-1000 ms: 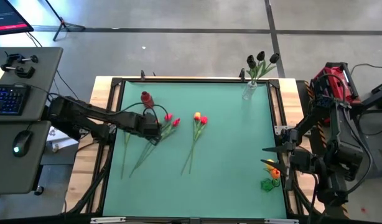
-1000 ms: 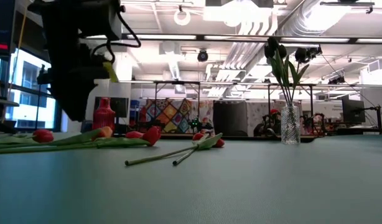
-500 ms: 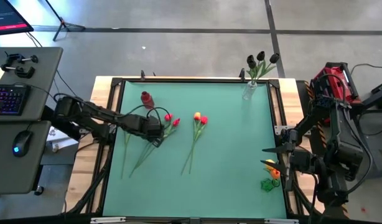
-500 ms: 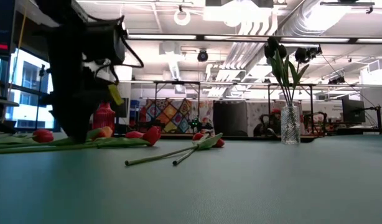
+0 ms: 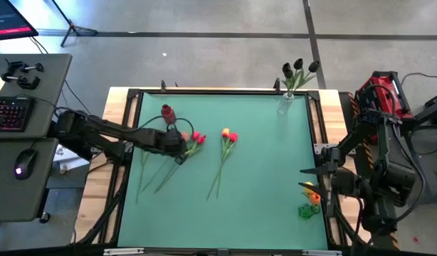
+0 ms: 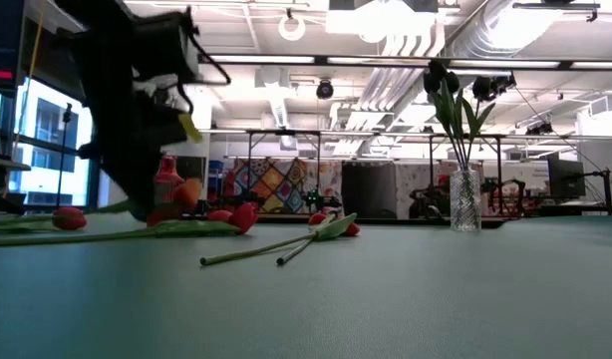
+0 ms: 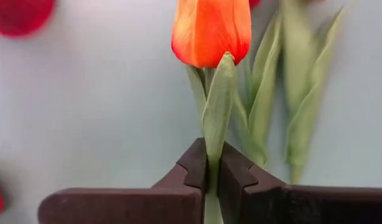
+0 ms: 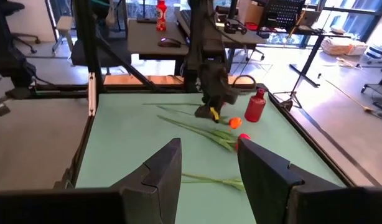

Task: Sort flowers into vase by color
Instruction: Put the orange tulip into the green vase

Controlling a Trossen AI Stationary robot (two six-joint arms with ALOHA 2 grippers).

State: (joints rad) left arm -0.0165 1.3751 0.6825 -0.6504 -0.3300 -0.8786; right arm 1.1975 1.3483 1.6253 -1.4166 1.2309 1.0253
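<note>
Left jaws clamp an orange tulip's stem, just below the head.

High view: left gripper (image 5: 177, 142) sits over the flower pile (image 5: 192, 140), farther back than the right gripper (image 5: 319, 171), parked at the surface's (image 5: 261, 185) far right edge, jaws parted, holding nothing. Red vase (image 5: 167, 112) lies close behind.
Low view: orange tulip (image 6: 186, 191) hangs lifted; jaws hidden by the arm.
Left wrist: stem (image 7: 214, 130) runs straight out from the clenched jaws.
Right wrist: held stem too small to read.

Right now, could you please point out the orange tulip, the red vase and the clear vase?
orange tulip (image 7: 211, 31): left wrist view, middle of its head.
red vase (image 5: 167, 112): high view, its body.
clear vase (image 6: 465, 202): low view, middle of its glass wall.
</note>
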